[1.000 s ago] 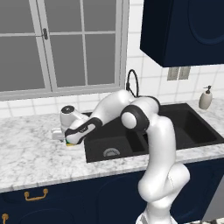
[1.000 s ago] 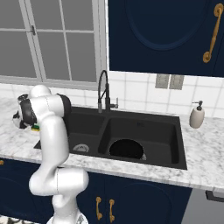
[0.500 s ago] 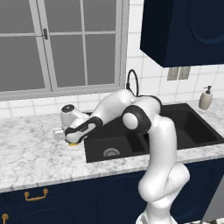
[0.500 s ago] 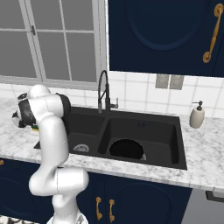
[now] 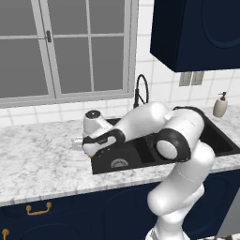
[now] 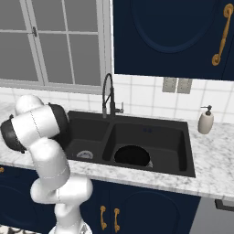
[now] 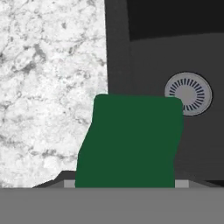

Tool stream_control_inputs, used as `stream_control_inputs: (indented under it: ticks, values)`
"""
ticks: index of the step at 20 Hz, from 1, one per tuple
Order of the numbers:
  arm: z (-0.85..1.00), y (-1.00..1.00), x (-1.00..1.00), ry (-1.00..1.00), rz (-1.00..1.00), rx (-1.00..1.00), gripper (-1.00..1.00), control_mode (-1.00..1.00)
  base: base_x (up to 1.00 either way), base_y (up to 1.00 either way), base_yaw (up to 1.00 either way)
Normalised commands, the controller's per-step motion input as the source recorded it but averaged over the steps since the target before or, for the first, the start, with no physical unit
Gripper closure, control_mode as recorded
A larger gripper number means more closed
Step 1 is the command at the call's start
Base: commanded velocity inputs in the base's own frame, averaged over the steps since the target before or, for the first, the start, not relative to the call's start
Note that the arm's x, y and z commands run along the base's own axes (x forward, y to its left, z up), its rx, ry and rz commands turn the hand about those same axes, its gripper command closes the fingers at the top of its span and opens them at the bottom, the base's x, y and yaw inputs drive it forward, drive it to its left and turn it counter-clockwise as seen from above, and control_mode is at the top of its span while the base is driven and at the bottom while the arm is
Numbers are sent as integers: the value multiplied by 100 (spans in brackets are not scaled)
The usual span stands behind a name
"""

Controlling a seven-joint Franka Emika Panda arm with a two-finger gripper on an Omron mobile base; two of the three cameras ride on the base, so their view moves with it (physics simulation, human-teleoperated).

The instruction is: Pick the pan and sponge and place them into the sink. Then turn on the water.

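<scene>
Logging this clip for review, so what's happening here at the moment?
The white arm is carrying the sponge in its gripper, at the left edge of the sink, over the rim above the basin with the silver drain. The pan already lies in the other basin. No water runs from the faucet.

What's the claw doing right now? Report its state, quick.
Claw: shut on the sponge, carrying it over the edge of the sink.

The left basin of the sink (image 6: 87, 137) lies open (the pan (image 6: 132, 156) occupies the right).
</scene>
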Motion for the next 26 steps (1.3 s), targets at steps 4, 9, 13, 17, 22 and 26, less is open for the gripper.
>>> stream_control_inputs:
  ticks: [4, 9, 13, 17, 22, 26]
  values:
    - [67, -77, -55, 4, 13, 2, 100, -100, 0, 0, 0]
    - [49, -82, -34, 4, 16, 0, 100, -100, 0, 0, 0]
    - [16, -91, -3, 6, 13, 0, 100, -100, 0, 0, 0]
    - [0, -100, 1, 0, 10, 7, 100, -100, 0, 0, 0]
    - [9, -100, 3, 0, 4, 15, 100, -100, 0, 0, 0]
    - [4, -100, 13, 0, 1, 14, 100, -100, 0, 0, 0]
